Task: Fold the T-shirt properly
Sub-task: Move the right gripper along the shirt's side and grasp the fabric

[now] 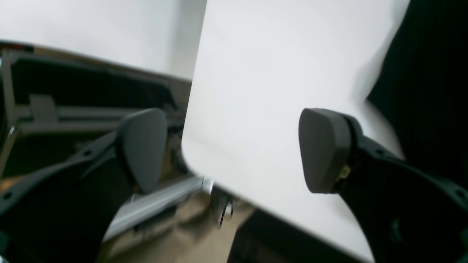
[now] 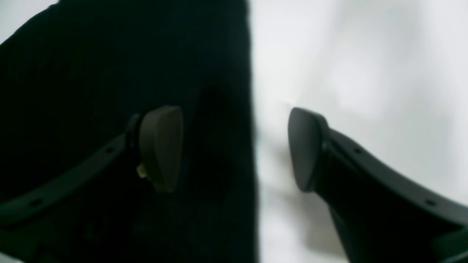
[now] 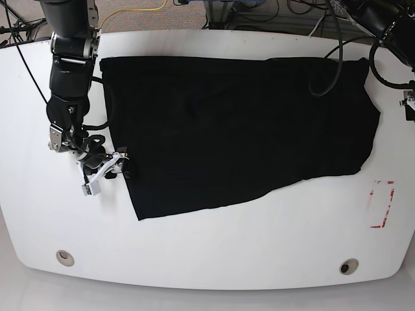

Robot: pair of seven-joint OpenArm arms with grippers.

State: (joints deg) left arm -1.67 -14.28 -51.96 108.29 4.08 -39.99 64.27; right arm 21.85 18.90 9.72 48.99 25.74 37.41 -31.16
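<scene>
Plainly, both the left gripper [image 1: 234,149] and right gripper [image 2: 234,148] gape wide, holding nothing, the left above bare white table, the right at the T-shirt's edge.

The T-shirt [image 3: 233,129] covers most of the middle of the white surface [image 3: 214,249], leaving bare room along the near edge and both ends. The right gripper [image 3: 110,170] stands just beside the shirt's edge, jaws apart. A black cable [image 3: 327,68] loops over the shirt's far corner.
</scene>
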